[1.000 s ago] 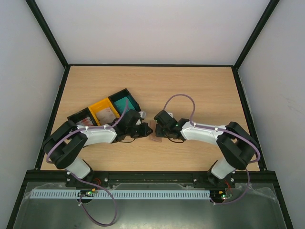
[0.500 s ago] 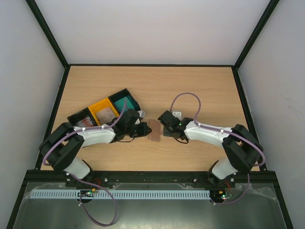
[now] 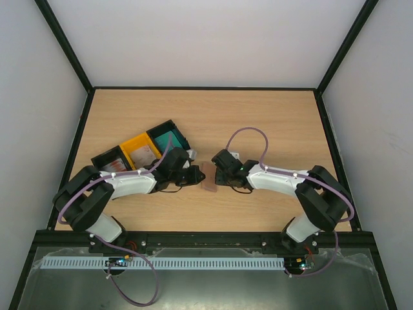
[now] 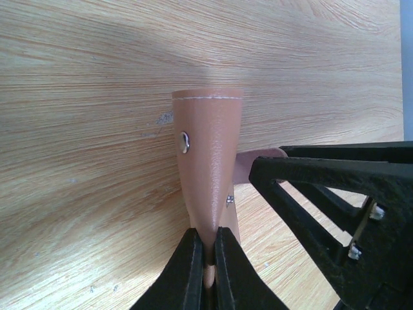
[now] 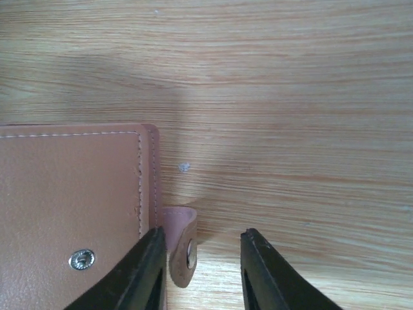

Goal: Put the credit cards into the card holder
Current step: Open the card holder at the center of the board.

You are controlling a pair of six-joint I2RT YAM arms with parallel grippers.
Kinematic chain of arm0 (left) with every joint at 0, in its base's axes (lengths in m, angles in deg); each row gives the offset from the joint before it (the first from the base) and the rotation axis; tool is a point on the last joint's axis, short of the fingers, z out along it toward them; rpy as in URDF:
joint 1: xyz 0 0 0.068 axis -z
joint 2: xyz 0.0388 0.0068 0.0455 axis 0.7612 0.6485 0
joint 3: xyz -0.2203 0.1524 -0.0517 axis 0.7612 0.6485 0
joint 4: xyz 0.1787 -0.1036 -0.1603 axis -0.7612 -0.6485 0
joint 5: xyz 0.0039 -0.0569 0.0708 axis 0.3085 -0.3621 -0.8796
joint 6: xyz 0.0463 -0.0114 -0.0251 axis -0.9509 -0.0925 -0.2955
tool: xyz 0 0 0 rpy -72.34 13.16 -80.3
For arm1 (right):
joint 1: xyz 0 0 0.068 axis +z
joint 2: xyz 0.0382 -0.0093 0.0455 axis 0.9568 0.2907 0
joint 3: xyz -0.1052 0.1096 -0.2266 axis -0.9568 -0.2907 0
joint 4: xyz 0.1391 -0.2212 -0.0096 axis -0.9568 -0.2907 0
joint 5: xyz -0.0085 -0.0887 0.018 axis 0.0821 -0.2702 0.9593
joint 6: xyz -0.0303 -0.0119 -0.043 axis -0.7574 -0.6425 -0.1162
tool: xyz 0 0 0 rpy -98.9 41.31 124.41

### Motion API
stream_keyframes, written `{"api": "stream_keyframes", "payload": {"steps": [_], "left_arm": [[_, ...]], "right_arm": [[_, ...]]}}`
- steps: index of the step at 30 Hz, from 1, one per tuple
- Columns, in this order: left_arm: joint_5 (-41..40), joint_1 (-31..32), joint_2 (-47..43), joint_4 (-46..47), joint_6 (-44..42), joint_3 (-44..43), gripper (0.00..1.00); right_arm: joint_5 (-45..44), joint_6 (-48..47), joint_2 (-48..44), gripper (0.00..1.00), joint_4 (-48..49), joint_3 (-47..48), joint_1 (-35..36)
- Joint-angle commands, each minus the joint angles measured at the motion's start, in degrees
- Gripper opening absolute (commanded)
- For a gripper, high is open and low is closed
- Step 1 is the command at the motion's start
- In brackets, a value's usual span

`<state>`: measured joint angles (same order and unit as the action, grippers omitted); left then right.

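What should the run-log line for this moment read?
left fingers: shut on card holder | right fingers: open around snap tab | credit cards: in trays

bright, even light from above. soft, wide shadows lie on the table (image 5: 290, 77) in both wrist views, darkest beside the holder (image 4: 208, 161). all views are sharp; wood grain shows clearly.

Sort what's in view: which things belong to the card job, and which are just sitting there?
Job: card holder, pinched by left gripper; right gripper, open at its snap tab; credit cards.
Lying about: black and yellow trays holding the cards; table.
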<state>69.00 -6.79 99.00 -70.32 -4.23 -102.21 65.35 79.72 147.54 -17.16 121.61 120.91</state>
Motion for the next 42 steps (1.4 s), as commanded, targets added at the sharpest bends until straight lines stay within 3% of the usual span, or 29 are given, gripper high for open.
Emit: {"api": "stream_keyframes", "payload": {"steps": [1,10,13,15,20,29,33,42], "left_arm": [[0.17,-0.25,0.11,-0.41,-0.94,-1.88,0.03],[-0.87,-0.25,0.63,-0.58,-0.94,-1.21,0.10],[-1.70,-0.25,0.67,-0.94,-0.94,-0.94,0.16],[-2.66,-0.25,0.51,-1.34,-0.94,-0.75,0.24],[-5.55,-0.33,-0.37,-3.46,-1.50,-0.88,0.47],[-5.01,-0.77,-3.64,-3.91,-2.17,-1.20,0.74],[-3.56,-0.90,-4.47,-3.08,-2.18,-1.31,0.79],[-4.48,-1.80,-6.98,-2.72,-0.95,-0.18,0.79]], "right_arm": [[-1.03,0.26,1.68,0.27,1.06,-0.89,0.09],[-2.12,0.02,3.52,0.17,6.16,-1.78,0.09],[-2.68,-0.14,3.41,0.07,6.05,-1.62,0.09],[-3.09,-0.44,2.73,0.02,5.39,-1.57,0.09],[-3.35,-1.11,-0.44,0.02,2.30,-1.27,0.09],[0.28,-2.12,-7.84,0.02,-1.09,1.36,-0.04],[3.08,-2.74,-8.55,0.02,-1.14,2.72,0.00],[6.15,-3.32,-10.35,0.02,0.14,3.20,0.00]]}}
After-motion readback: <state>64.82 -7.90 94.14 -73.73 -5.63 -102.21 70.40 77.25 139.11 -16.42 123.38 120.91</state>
